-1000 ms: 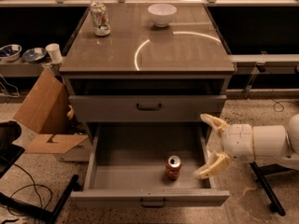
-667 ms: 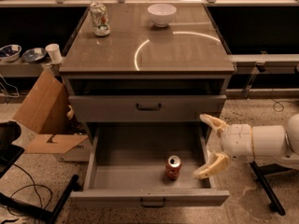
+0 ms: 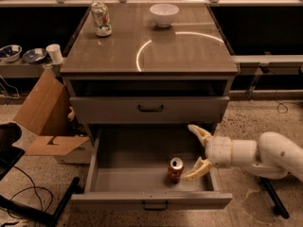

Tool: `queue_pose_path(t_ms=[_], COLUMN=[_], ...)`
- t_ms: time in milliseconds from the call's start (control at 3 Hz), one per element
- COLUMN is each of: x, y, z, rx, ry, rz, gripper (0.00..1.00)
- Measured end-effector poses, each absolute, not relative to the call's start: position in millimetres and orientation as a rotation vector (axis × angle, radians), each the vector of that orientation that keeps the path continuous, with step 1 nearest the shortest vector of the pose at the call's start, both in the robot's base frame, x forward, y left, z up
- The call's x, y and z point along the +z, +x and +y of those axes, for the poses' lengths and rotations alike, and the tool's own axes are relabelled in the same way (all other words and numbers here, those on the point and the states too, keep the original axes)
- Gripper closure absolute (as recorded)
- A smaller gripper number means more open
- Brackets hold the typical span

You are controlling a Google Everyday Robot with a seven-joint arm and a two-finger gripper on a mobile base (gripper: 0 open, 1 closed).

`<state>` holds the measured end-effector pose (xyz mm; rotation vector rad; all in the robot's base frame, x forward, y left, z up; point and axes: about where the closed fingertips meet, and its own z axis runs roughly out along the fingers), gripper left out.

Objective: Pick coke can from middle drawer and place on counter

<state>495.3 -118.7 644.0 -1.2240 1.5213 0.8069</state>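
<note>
The coke can stands upright on the floor of the open middle drawer, right of centre and near its front. My gripper is just to the right of the can, low over the drawer, with its pale fingers spread open and pointing left. The lower finger's tip is close beside the can and holds nothing. The counter is the glossy grey-brown cabinet top with a pale arc marking.
A pale can and a white bowl stand at the back of the counter. A shut drawer sits above the open one. A cardboard box lies at the left. Bowls and a cup sit on a low shelf.
My gripper has moved a little to the left, closer to the coke can. The can and the drawer have not moved.
</note>
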Motion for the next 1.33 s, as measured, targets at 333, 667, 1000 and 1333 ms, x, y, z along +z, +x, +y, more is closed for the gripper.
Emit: queue_pose_path(t_ms=[333,667,1000,1333], x=[573,517,474,445], y=[534,559,571,574], z=[-120,-132,-135,-120], rx=[0.817,0.809,0.813,0.827], ry=[-1.202,-1.198,-1.183,-1.204], rz=[1.48,1.489,1.491,1.508], gripper=[0.0,0.0,0.0,0.16])
